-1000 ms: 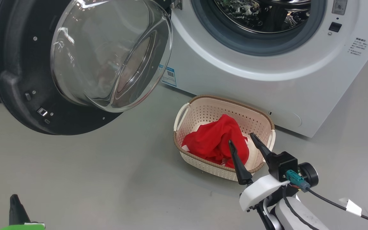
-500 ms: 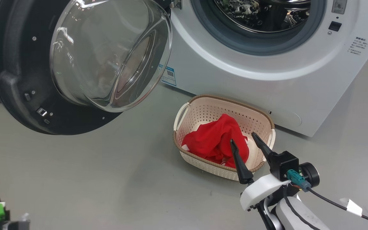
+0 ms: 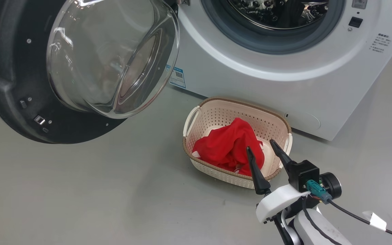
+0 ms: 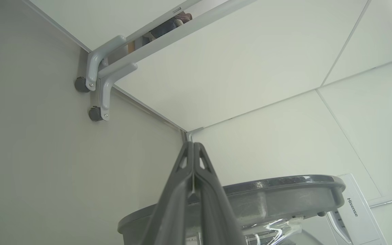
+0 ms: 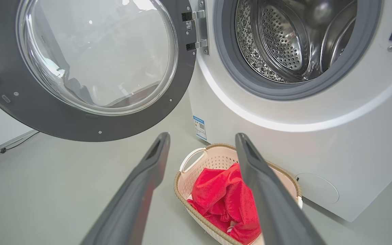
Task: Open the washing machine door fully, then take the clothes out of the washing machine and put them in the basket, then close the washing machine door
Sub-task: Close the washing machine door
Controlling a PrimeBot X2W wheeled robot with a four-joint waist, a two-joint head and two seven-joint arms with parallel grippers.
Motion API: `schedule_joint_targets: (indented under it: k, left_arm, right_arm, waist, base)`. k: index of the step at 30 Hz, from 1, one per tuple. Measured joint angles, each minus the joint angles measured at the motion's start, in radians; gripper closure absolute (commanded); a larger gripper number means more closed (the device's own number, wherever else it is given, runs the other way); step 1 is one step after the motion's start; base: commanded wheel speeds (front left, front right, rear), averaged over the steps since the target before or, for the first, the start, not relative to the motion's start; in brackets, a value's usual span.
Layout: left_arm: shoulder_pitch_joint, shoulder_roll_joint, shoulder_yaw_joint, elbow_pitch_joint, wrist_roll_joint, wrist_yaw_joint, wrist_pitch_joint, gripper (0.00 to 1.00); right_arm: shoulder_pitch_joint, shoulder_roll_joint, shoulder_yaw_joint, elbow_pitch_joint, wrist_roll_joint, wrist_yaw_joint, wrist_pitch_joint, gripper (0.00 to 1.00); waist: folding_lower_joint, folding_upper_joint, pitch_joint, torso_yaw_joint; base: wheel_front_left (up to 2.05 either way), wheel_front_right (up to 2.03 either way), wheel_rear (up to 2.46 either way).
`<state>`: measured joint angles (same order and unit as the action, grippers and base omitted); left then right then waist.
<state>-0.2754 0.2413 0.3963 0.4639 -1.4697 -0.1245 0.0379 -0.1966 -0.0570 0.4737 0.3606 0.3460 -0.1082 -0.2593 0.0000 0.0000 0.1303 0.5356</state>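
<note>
Red clothes (image 3: pixel 228 146) sit in basket (image 3: pixel 237 102), door (image 3: pixel 9 85) wide open. R hand (image 3: pixel 260 144) spread, empty, near basket; L hand (image 4: pixel 193 144) pinched closed, empty.

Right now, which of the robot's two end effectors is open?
The right end effector, by the cream perforated plastic basket: its two long dark fingers stand wide apart. The left end effector has its fingers pressed together.

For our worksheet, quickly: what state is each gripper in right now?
Left dark two-fingered gripper: shut, empty.
Right dark two-fingered gripper: open, empty.
</note>
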Motion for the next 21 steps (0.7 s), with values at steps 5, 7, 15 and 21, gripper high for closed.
schedule_joint_targets:
  k: [5,7,15,21]
  left_arm:
    - [-0.057,0.070,0.028,0.047,-0.015,0.000,0.034,1.00]
    - [-0.092,0.085,0.031,0.065,-0.024,0.000,0.047,1.00]
    - [-0.201,0.137,0.050,0.155,-0.072,0.015,0.106,1.00]
    - [-0.280,0.158,0.036,0.202,-0.116,0.033,0.183,1.00]
  right_arm:
    - [0.000,0.000,0.016,-0.002,0.000,0.000,0.000,0.00]
    - [-0.001,0.000,0.018,-0.003,0.000,0.000,0.000,0.00]
    - [-0.021,-0.001,0.028,-0.003,-0.002,-0.008,0.000,0.00]
    - [-0.038,-0.001,0.034,-0.004,-0.004,-0.009,0.000,0.00]
  waist:
    - [0.0000,0.0000,0.013,-0.020]
    - [0.0000,0.0000,0.020,-0.028]
    - [0.0000,0.0000,0.050,-0.064]
    - [0.0000,0.0000,0.075,-0.091]
  base:
    - [0.00,0.00,0.00]
    - [0.00,0.00,0.00]
    - [0.00,0.00,0.00]
    - [0.00,0.00,0.00]
